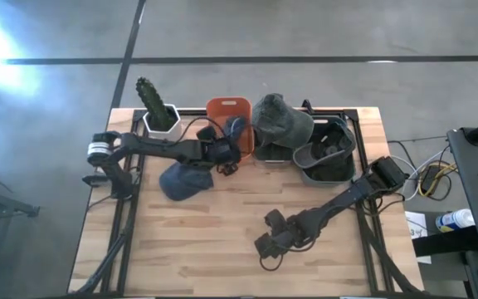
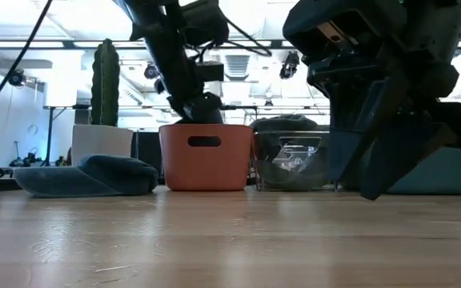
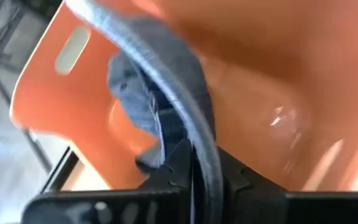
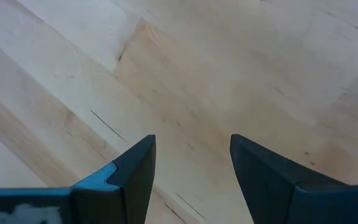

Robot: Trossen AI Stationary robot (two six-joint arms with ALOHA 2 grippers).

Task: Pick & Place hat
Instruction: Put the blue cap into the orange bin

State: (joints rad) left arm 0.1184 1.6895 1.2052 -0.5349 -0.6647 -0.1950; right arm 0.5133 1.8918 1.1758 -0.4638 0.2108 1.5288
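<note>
The left gripper (image 1: 232, 143) is clamped on the brim of a blue-grey hat (image 3: 160, 93), holding it over the open orange bin (image 1: 229, 112) at the back of the wooden table (image 1: 222, 241). In the left wrist view the hat is soft, faded denim-like cloth with a thick curved brim edge that runs between the 2 dark fingers (image 3: 169, 171); its crown hangs down into the bin, toward the wall with the handle slot. In the high view only a small blue patch of it shows beside the gripper, so its long axis cannot be told there.

A 2nd, dark blue hat (image 1: 182, 179) lies flat on the table in front of a potted cactus (image 1: 158, 106), its long axis running roughly left to right in the low view. A grey-green hat (image 1: 279, 120) drapes over a clear container (image 2: 290, 164), and a grey tub (image 1: 326, 154) beside it holds dark items too jumbled to name.

The right gripper (image 4: 191, 171) hovers low over bare table at the front, fingers spread apart and holding nothing.
</note>
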